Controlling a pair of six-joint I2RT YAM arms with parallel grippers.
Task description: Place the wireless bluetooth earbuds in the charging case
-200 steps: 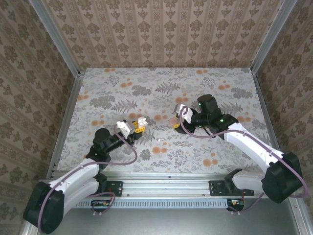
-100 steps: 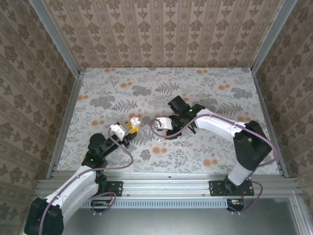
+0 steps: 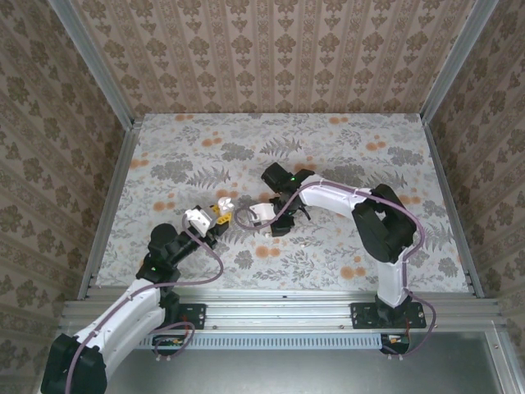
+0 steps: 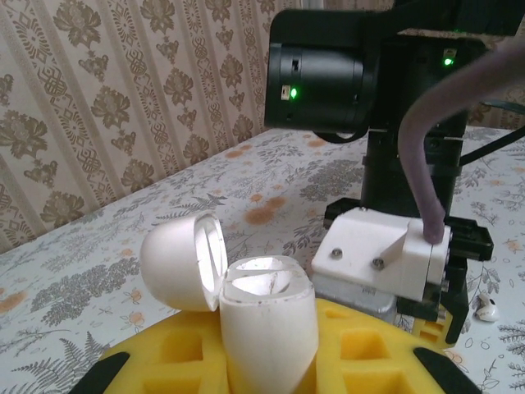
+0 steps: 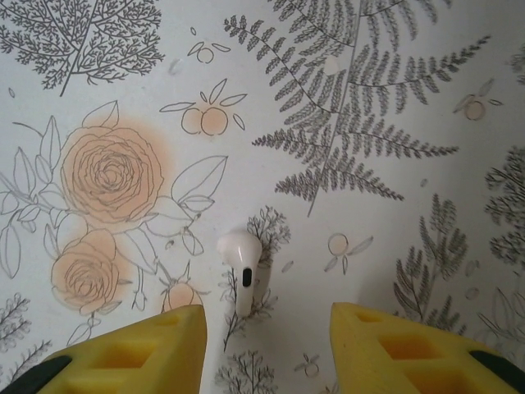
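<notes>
Down on the flowered tabletop, two earbuds are lying loose. Your right claw is hovering right over one of them, yellow fingers standing apart on either side and touching nothing. Across from it, your left claw is clamping the charging case upright, with the lid hanging open to one side and the mouth facing up.

So you are sitting in the pick-up step, I'd say: the earbud is waiting and the case is being presented. The next move is calling for a straight drop and a gentle pinch across the earbud, then a carry over to that open mouth.

Mind the materials. The earbud is looking glossy and hard, round at the head with a short stem, and likely to squirt out of a careless squeeze. The case is showing smooth white plastic, egg-shaped, while your fingers are looking like yellow foam with square recesses. Whether the case is holding anything inside, I am not managing to tell.
</notes>
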